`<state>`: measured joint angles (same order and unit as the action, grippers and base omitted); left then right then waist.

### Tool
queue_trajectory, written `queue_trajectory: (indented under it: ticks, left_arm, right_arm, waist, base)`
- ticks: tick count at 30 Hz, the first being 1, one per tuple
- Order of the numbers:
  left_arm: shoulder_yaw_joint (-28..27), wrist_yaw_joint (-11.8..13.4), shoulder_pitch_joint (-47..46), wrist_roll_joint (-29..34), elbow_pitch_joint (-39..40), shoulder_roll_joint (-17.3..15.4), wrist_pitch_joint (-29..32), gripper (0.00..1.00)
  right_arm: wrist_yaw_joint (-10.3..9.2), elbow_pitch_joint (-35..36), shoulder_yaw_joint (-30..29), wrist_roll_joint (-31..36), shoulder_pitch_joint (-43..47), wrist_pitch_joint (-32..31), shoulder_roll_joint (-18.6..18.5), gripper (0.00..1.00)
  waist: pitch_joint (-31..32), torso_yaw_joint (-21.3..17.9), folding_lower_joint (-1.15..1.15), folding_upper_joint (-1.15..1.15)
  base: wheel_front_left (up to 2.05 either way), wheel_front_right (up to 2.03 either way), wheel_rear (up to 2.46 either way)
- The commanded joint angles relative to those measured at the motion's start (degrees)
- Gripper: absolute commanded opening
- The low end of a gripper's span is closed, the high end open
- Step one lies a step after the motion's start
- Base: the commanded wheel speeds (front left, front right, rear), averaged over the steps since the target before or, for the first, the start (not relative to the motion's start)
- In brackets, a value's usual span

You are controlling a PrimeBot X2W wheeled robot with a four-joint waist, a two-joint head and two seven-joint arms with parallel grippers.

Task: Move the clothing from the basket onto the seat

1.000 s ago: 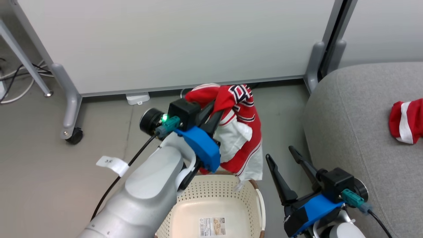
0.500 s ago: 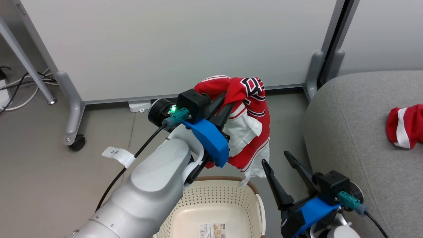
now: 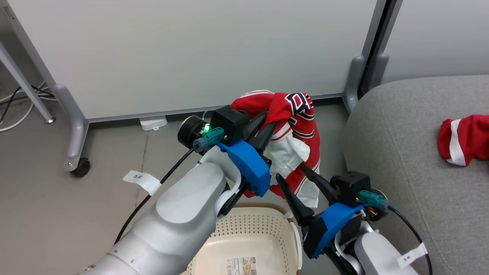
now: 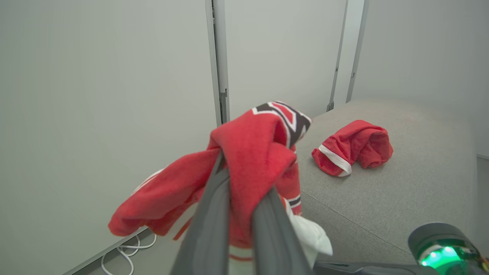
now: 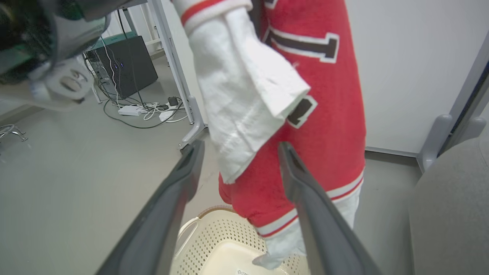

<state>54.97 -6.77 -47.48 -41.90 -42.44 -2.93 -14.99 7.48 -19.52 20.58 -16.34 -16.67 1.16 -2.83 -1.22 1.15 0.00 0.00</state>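
The left claw (image 3: 267, 124) is clamped shut on a red garment (image 3: 301, 126), which hangs clear of the basket (image 3: 252, 225) — its white hem just above the far rim. The right claw (image 3: 290, 170) is spread wide and empty, fingers flanking the cloth. A strip of bare floor (image 3: 332, 130) separates it from the rounded edge of the sofa (image 3: 401, 152); a second red garment (image 3: 462, 137) lies well in from that edge.

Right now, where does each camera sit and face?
Head view: on the head, looking down at the basket, the sofa, the left gripper and the right gripper.
Left wrist view: on the left wrist, along its jaws shut on the held garment, toward the sofa.
Right wrist view: on the right wrist, along its open jaws, at the held garment above the basket.
All three share the held garment.
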Motion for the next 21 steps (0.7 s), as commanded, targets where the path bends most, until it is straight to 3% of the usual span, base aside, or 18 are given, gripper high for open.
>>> queue_trajectory:
  ticks: [1,17,18,19,20,21]
  left_arm:
    - [0.20,0.24,-1.04,-0.37,0.23,0.03,-0.24,0.00]
    - [2.72,0.95,-0.35,-2.65,2.51,0.03,-0.28,0.00]
    - [2.92,0.98,-0.28,-2.81,2.55,0.01,-0.28,0.00]
    - [3.12,0.99,-0.21,-2.88,2.53,0.00,-0.28,0.00]
    - [3.29,1.02,-0.14,-2.93,2.44,0.01,-0.28,0.00]
    - [3.45,1.08,-0.07,-2.94,2.28,0.02,-0.28,0.00]
  right_arm:
    - [0.03,-0.63,0.19,0.05,-1.10,0.30,-0.11,1.00]
    - [0.03,-18.34,7.98,1.39,-15.73,6.17,-0.10,1.00]
    - [0.03,-19.14,8.27,1.26,-16.05,6.46,-0.10,0.44]
    - [0.03,-19.90,8.41,1.33,-16.53,6.76,-0.10,0.07]
    - [0.03,-20.57,8.68,1.62,-16.98,6.93,-0.10,0.00]
    - [0.03,-21.06,8.91,1.47,-17.09,7.24,-0.10,0.00]
  waist:
    - [-0.02,-0.04,0.00,0.00]
    - [0.18,0.09,0.00,0.00]
    - [0.20,0.16,0.00,0.00]
    - [0.21,0.22,0.00,0.00]
    - [0.22,0.25,0.00,0.00]
    - [0.25,0.25,0.00,0.00]
  base:
    - [0.00,0.00,0.00]
    - [0.00,0.00,0.00]
    - [0.00,0.00,0.00]
    - [0.00,0.00,0.00]
    - [0.00,0.00,0.00]
    - [0.00,0.00,0.00]
